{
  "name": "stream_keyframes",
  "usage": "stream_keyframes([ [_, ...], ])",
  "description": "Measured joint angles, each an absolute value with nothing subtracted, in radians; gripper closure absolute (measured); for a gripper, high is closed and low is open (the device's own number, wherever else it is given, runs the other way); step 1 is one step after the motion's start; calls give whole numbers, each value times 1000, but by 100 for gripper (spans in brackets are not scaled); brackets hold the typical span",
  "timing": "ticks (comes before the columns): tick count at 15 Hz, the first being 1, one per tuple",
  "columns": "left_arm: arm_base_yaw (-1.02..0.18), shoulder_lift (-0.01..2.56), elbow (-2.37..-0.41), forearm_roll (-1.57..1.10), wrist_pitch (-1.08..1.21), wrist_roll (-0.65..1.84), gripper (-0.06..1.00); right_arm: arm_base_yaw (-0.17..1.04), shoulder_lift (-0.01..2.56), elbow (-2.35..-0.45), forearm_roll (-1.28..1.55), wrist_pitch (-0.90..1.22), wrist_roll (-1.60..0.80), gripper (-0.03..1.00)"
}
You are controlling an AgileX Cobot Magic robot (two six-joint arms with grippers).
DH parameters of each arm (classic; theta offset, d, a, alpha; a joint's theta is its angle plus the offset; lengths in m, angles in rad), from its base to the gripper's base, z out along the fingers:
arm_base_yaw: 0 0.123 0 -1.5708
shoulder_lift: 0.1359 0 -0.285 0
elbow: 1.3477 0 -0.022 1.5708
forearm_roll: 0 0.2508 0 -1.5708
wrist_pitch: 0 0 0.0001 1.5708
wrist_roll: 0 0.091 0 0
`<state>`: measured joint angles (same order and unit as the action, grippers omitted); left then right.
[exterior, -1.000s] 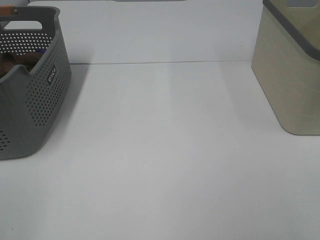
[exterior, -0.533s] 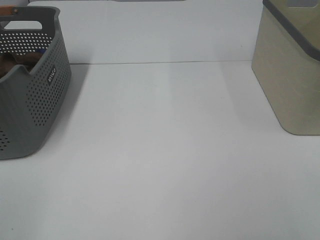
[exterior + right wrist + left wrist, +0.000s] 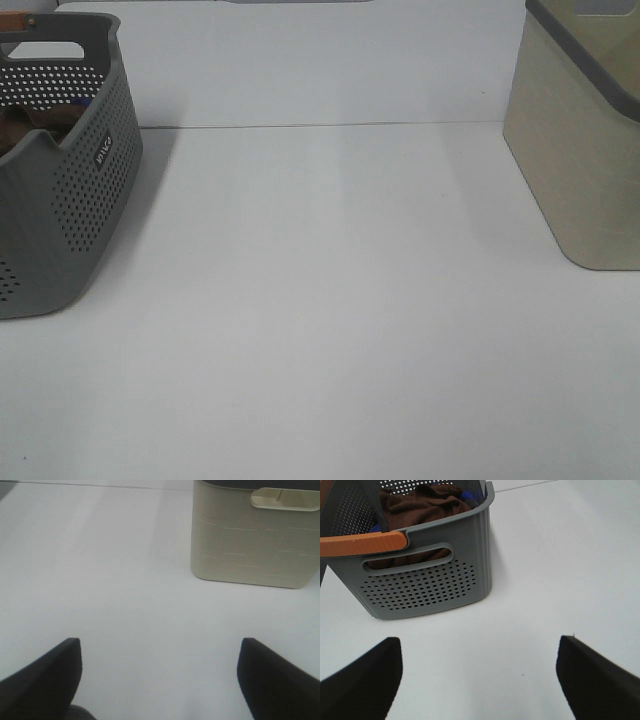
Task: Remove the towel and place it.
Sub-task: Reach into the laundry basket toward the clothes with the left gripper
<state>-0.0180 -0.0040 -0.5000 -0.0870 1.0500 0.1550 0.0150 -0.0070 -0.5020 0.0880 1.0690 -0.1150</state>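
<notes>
The dark brown towel lies bunched inside the grey perforated basket, with a bit of blue cloth beside it. In the exterior high view only a brown sliver of the towel shows over the wall of the basket at the far left. My left gripper is open above the white table, short of the basket's near wall. Facing the beige bin, my right gripper is open over bare table with nothing between its fingers. Neither gripper shows in the exterior high view.
The basket has an orange handle across its near rim. A beige bin with a grey rim stands at the far right of the white table. A wall runs behind the table.
</notes>
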Motion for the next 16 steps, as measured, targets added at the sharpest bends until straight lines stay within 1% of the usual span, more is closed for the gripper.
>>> stream_keyframes([
  [5,-18,-1,-500,-87,1050,155,15,15,-7,-502,88,1069,-115,17],
  [7,-18,58,-514,-86,1007,154,15,15,-7,-502,88,1069,-115,17],
  [8,-18,108,-519,-84,922,154,15,15,-7,-502,88,1069,-115,17],
  [10,-18,230,-521,-84,637,154,15,15,-7,-502,89,1069,-115,17],
  [13,-18,475,-522,-82,239,155,18,15,-7,-502,89,1069,-115,17],
  [14,-18,575,-532,-82,146,155,18,15,-7,-502,89,1069,-115,17],
  [16,-18,758,-571,-81,43,155,18,15,-7,-502,89,1069,-115,17],
])
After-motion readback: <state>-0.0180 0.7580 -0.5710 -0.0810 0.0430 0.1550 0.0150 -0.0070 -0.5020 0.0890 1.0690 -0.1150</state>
